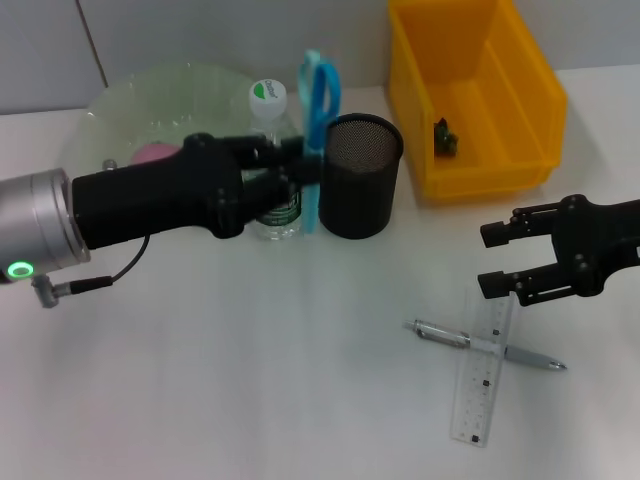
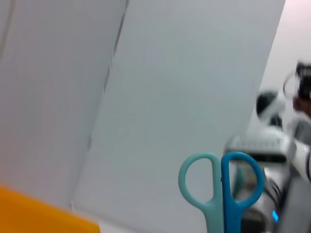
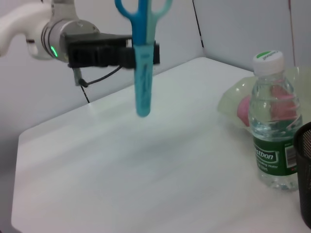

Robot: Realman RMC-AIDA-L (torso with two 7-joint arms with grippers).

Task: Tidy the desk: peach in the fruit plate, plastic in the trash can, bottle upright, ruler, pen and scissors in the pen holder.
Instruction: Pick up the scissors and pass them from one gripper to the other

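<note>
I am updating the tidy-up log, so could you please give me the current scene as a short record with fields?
left gripper: shut on scissors, held upright beside pen holder
right gripper: open, above ruler
pen: on desk, crossing the ruler
bottle: upright
peach: in fruit plate
trash can: holds a small dark item

left gripper (image 1: 300, 160) clamped; right gripper (image 1: 497, 258) jaws apart.
</note>
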